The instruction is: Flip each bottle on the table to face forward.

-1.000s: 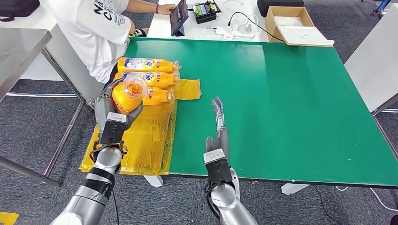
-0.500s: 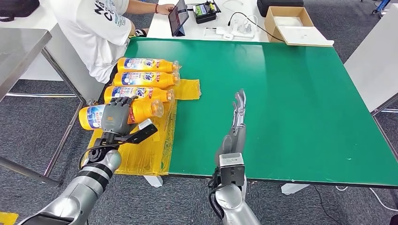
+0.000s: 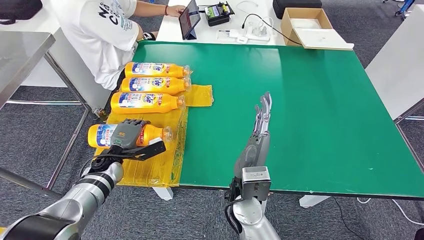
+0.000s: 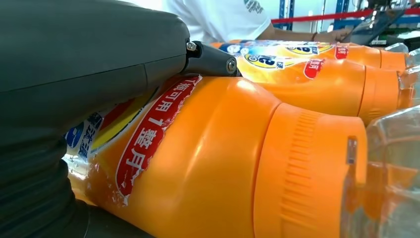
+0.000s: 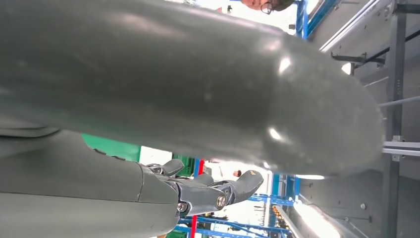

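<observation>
My left hand gripping a smooth orange bottle lying sideways on yellow film, my right hand flat, fingers apart, empty, above green worktop.

A person in a white shirt sits at the far left beside a tablet. A cardboard box sits far right.
</observation>
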Controlling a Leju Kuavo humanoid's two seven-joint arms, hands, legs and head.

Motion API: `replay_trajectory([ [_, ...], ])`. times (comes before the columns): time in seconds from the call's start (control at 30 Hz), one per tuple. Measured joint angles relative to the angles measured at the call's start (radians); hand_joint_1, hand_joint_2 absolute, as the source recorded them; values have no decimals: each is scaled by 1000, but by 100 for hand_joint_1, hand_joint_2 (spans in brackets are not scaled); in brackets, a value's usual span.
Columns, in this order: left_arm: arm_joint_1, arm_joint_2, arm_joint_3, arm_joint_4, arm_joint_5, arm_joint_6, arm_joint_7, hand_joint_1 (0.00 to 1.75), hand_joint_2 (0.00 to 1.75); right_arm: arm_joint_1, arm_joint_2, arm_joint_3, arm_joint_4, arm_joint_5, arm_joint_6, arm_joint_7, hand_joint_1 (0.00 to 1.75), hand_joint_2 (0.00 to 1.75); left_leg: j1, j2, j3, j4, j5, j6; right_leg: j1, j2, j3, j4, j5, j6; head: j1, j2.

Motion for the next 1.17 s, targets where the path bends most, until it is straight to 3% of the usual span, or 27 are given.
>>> replay_trajectory([
  [0.2,-12,4,10,11,68,-61,-47,162,175,0,0,2,5,-1,16,6,0,0,0,-1,3,0,0,0,0,0,3,0,0,0,0,0],
  [0.23,-13,4,12,12,72,-66,-50,145,175,0,0,2,6,-1,17,6,0,0,0,-1,3,0,0,0,0,0,3,0,0,0,0,0],
  [0.33,-15,5,19,16,76,-73,-53,26,175,0,0,2,9,-1,19,6,0,0,0,-1,3,0,0,0,0,0,4,0,0,0,0,0],
  [0.37,-16,5,21,17,80,-80,-55,3,131,0,0,2,10,-1,21,8,0,0,0,-1,3,0,0,0,0,0,4,0,0,0,0,0],
  [0.47,-22,5,30,22,101,-135,-69,0,0,-1,0,5,17,2,35,16,0,0,0,-1,4,0,0,0,0,0,5,0,0,0,0,0],
  [0.77,-34,6,52,33,159,-281,-126,0,0,-14,0,8,70,4,76,22,0,0,0,-3,8,0,0,0,0,-2,10,0,-1,-1,0,0],
  [1.17,-20,9,103,39,290,-326,-225,0,0,-32,0,8,138,4,106,22,0,0,0,-3,12,-1,1,0,0,-2,14,0,-1,-1,0,0],
])
